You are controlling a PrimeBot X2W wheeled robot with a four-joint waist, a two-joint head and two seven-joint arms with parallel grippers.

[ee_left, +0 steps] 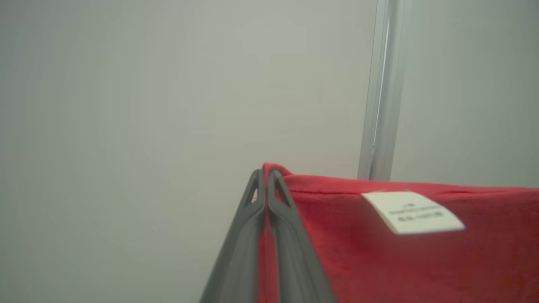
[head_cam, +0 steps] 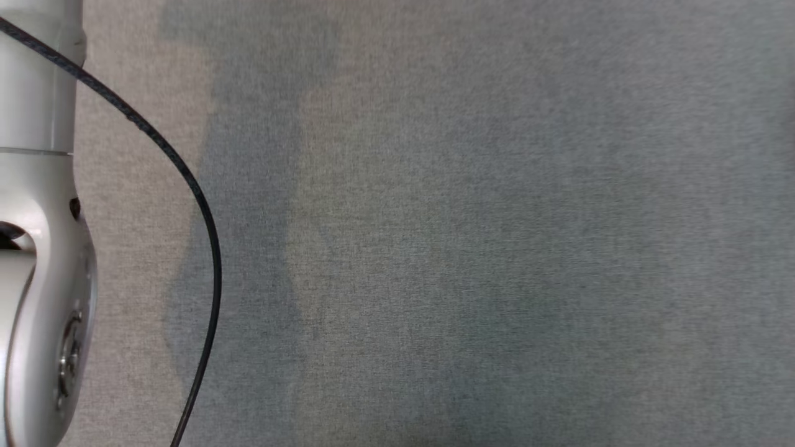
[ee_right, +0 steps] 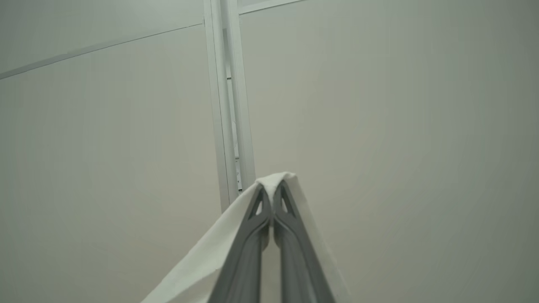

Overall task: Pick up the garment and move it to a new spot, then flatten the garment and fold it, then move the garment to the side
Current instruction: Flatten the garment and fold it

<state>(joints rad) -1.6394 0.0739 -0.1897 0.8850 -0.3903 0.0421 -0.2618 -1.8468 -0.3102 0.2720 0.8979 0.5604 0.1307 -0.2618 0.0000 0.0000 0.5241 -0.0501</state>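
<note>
Dark fingers of the left hand (ee_left: 266, 172) are pinching shut on a corner of the red garment (ee_left: 421, 261), which is stretching away to their right in the wrist view, white label (ee_left: 412, 211) showing. Facing a pale wall (ee_right: 379, 126), the right hand (ee_right: 273, 187) is clamping a white cloth (ee_right: 198, 269) corner that is draping over both fingers. A pale forearm (head_cam: 37, 248) is reaching along the grey tabletop (head_cam: 466, 248).

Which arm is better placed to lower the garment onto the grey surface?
Probably the left: the left gripper is shut on the red garment beside its white label, and a pale forearm on that side hangs over the grey surface. The right gripper pinches white cloth.
</note>
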